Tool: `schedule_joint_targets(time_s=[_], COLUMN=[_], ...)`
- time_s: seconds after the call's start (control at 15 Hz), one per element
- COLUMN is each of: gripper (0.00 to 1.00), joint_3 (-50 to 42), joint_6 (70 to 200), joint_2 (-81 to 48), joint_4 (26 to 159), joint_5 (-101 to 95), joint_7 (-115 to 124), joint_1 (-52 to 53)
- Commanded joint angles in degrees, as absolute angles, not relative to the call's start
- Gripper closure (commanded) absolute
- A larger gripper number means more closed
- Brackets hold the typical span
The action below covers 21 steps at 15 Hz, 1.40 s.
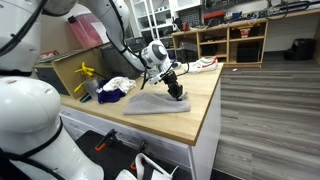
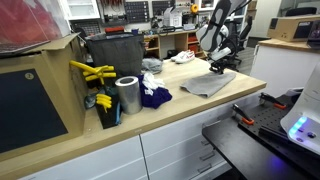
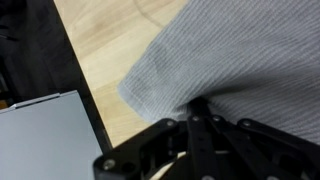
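Observation:
A grey knitted cloth [image 1: 148,104] lies flat on the wooden countertop [image 1: 200,112] and shows in both exterior views [image 2: 205,85]. My gripper [image 1: 176,91] points down at the cloth's far edge, near the counter's side edge [image 2: 222,66]. In the wrist view the black fingers [image 3: 200,106] are closed together on a raised fold of the grey cloth [image 3: 240,50]. The cloth's corner hangs over bare wood [image 3: 110,50] beside the counter edge.
A dark blue cloth [image 2: 155,97] and a white cloth [image 1: 118,84] lie left of the grey one. A silver can [image 2: 127,95], yellow tools [image 2: 92,72] and a black bin [image 2: 112,55] stand at the counter's end. Shelves [image 1: 232,42] stand behind.

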<state>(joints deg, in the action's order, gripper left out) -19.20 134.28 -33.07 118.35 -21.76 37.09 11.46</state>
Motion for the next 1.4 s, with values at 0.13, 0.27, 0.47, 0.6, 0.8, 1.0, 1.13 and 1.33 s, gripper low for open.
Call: schedule_joint_targets(time_s=[0.13,0.27,0.47,0.6,0.8,1.0,1.13,1.33], gripper=[1.00,1.00,1.00,1.00,1.00,1.00,1.00,1.00], joint_3=[-18.06,-18.30,-18.50,-18.62,-19.16,-20.13,-20.45,-18.16], joint_6=[135.30,135.74,136.53,136.95,138.65,141.82,144.40,146.46], joint_2=[-31.15,-31.51,-32.23,-32.50,-32.64,-32.42,-31.42,-27.47], joint_4=[121.80,121.38,120.27,119.60,118.93,118.39,118.43,120.24], joint_5=[-23.04,-23.15,-23.10,-23.19,-24.02,-25.63,-26.65,-24.91], joint_7=[42.11,44.25,47.29,49.10,51.09,53.88,55.96,54.37], joint_1=[10.62,10.53,9.99,9.60,9.30,9.65,10.19,10.04])
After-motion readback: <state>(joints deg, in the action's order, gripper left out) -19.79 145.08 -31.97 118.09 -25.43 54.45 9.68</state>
